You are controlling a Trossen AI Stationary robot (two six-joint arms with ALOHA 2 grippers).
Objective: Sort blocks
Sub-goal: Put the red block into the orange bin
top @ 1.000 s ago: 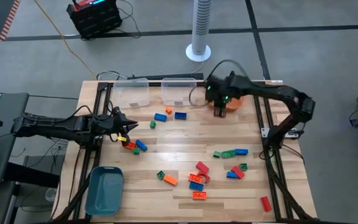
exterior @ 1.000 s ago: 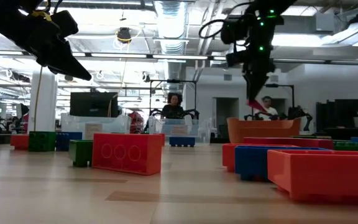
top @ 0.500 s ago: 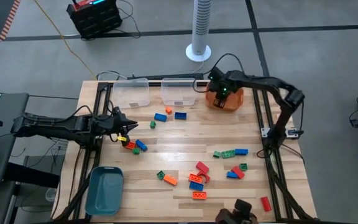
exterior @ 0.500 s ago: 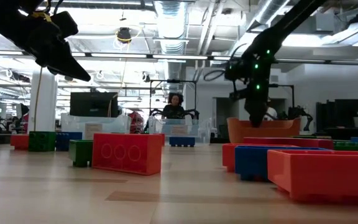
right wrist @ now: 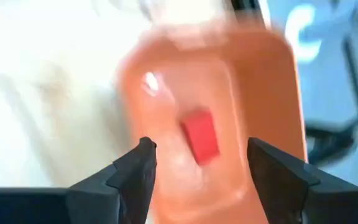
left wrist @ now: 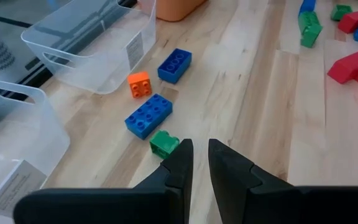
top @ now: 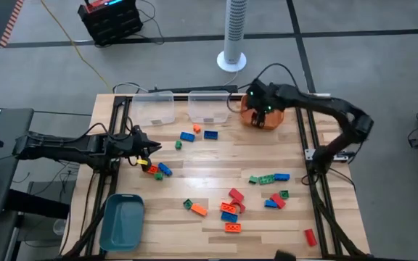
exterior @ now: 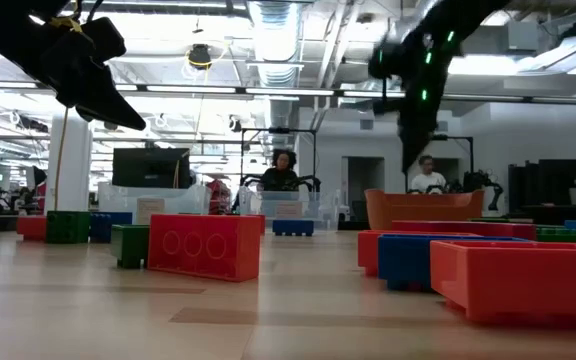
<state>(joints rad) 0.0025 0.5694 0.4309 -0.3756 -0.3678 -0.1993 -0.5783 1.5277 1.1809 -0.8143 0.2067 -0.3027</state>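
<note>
My right gripper (top: 264, 116) hangs open above the orange bin (top: 270, 120) at the table's far right. A red block (right wrist: 201, 138) shows inside that bin (right wrist: 272, 87), below and between the spread fingers, touching neither. My left gripper (top: 153, 147) is shut and empty, hovering over the table's left part, near a green block (left wrist: 164, 143) and a blue one (left wrist: 148, 115). Other blocks lie scattered on the wood: a red, blue and orange cluster (top: 231, 204) and a green and blue row (top: 269, 177).
Two clear bins (top: 154, 109) (top: 209, 106) stand at the far edge, left of the orange bin. A teal bin (top: 122, 221) sits at the near left corner. A lone red block (top: 310, 236) lies by the near right edge. People show in the room beyond the table.
My right gripper carried a red block toward the far edge over the orange bin, dipped into it, opened and let go, then rose again. The red block is now inside the bin.
</note>
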